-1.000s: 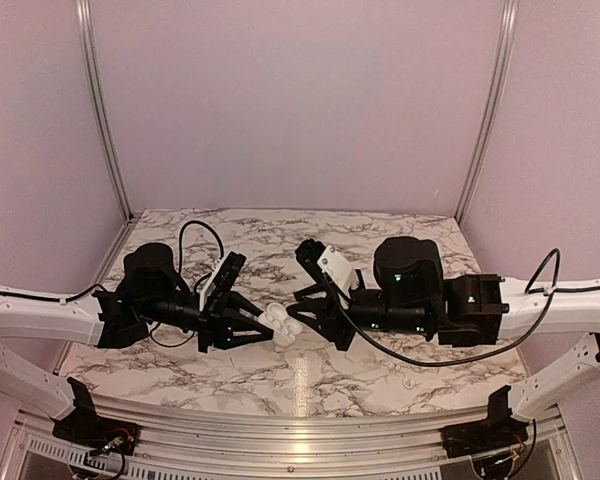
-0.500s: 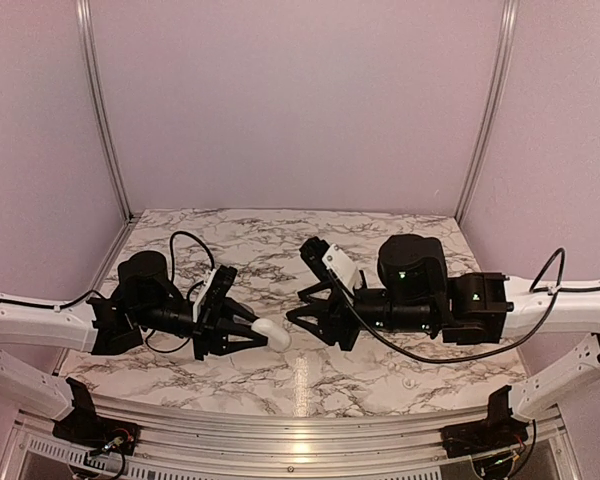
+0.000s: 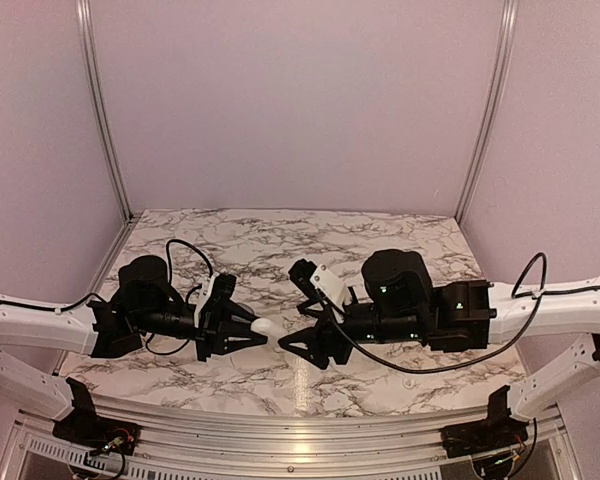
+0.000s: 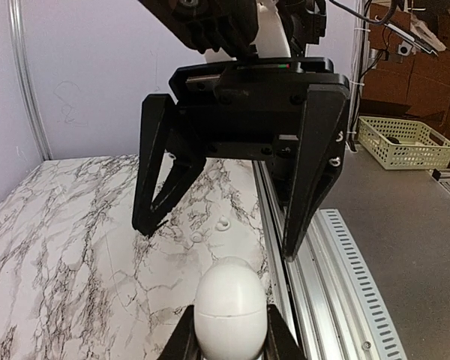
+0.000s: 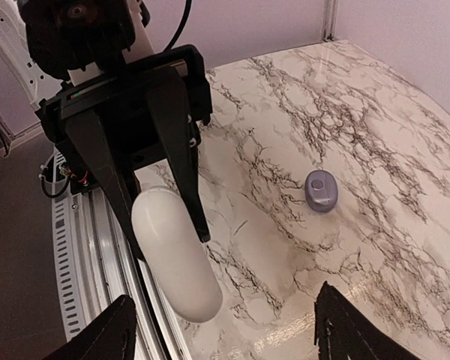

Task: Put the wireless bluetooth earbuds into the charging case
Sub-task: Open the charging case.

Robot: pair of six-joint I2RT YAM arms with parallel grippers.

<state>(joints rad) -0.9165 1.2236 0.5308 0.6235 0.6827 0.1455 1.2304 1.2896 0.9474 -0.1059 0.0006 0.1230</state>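
The charging case (image 4: 230, 296) is a white, egg-shaped shell, closed along its seam. My left gripper (image 4: 230, 334) is shut on it and holds it above the marble table, also seen in the top view (image 3: 267, 326) and the right wrist view (image 5: 172, 251). My right gripper (image 3: 291, 328) faces it from the right, a short gap away. Its jaws are open wide with nothing between them (image 5: 229, 330). The wireless bluetooth earbuds are not in view, and the case's inside is hidden.
A small greyish-lavender oval piece (image 5: 321, 190) lies on the marble beyond the case. Two tiny pale rings (image 4: 197, 236) (image 4: 223, 223) lie on the table under the right gripper. The aluminium rail (image 3: 300, 420) runs along the near edge.
The case, held open between both grippers a second ago, is now closed in the left gripper alone. The right gripper let go and opened wide, and the left arm drew back slightly leftward.
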